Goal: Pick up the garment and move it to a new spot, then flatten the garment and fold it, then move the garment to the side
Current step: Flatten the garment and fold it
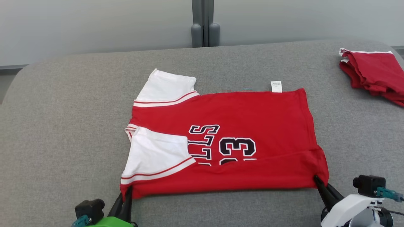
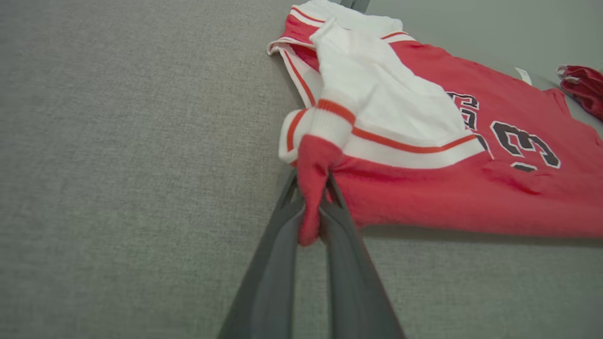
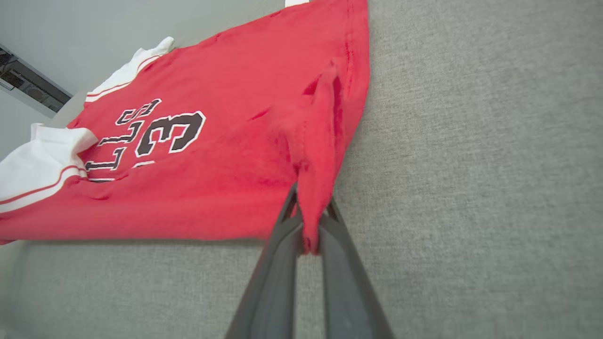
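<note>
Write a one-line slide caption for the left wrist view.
Left gripper, fingers shut on the sleeve-end corner of a red-and-white jersey lying on a grey fabric surface.

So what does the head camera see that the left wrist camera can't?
Head view, not left wrist: the right gripper pinching the red jersey's near right corner, and grey posts at the back. Left wrist, not head: a close look at red cloth poking between the left gripper's fingers. Both: the jersey, its white sleeves, its tag, and the folded red garment.
</note>
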{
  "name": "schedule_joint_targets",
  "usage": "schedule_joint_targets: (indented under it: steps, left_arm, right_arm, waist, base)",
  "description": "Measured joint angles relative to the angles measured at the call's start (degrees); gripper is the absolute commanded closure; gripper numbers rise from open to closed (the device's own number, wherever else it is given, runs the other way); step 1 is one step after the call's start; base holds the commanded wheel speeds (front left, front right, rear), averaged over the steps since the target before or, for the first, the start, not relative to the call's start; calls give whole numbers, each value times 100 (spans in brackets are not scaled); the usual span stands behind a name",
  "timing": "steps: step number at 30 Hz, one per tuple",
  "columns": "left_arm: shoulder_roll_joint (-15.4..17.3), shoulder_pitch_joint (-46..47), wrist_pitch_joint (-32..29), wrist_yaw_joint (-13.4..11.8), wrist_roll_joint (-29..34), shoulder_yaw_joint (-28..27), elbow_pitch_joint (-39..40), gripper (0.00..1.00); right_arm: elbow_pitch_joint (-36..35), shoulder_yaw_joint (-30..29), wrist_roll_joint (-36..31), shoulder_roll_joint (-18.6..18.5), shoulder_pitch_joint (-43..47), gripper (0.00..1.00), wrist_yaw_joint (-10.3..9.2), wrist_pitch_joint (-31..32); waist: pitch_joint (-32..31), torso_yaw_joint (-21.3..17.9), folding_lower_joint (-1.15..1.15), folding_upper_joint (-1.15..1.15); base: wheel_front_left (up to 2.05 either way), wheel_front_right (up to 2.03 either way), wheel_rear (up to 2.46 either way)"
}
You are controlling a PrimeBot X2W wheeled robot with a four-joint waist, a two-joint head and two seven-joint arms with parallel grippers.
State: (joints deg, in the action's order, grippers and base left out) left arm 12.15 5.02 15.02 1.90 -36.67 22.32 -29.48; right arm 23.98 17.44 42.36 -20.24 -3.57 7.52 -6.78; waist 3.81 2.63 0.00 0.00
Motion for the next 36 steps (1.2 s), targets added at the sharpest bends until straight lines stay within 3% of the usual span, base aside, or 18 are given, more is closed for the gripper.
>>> schedule_joint_targets:
  steps: [3, 4, 5, 6, 7, 19, 29, 36]
  left_arm:
    - [12, -276, -41, -97, -9, 20, 321, 100]
    - [22, -317, -82, -121, -9, 40, 361, 100]
    - [46, -352, -86, -164, 13, 49, 408, 93]
    - [52, -367, -83, -199, 15, 22, 470, 54]
    - [43, -368, -82, -209, 0, 2, 516, 0]
    - [145, -164, -13, -457, 196, -458, 1303, 0]
    - [454, -86, 2, -698, 825, -940, 2187, 0]
    - [719, -402, 1, -700, 961, -1128, 2590, 0]
  right_arm:
    - [-170, -207, 93, 122, 320, 100, 0, 225]
    - [-207, -232, 104, 171, 381, 84, -1, 275]
    - [-257, -268, 76, 219, 442, 41, -1, 282]
    - [-298, -323, 35, 254, 453, 0, -1, 304]
    - [-339, -378, 26, 290, 452, 0, -1, 315]
    - [-1123, -1069, -722, 650, 164, 0, -1, -247]
    - [-1696, -1361, -1655, 901, 93, 0, -1, -641]
    - [-2022, -1572, -1992, 1051, 455, 0, -1, -710]
  waist:
    - [-58, 38, 0, 0]
    - [-67, 44, 0, 0]
    - [-77, 47, 0, 0]
    - [-86, 45, 0, 0]
    - [-93, 42, 0, 0]
    - [-343, -35, 0, 0]
    - [-443, -14, 0, 0]
    - [-480, 22, 0, 0]
  base:
    - [0, 0, 0]
    - [0, 0, 0]
    - [0, 0, 0]
    - [0, 0, 0]
    - [0, 0, 0]
    - [0, 0, 0]
    - [0, 0, 0]
    - [0, 0, 0]
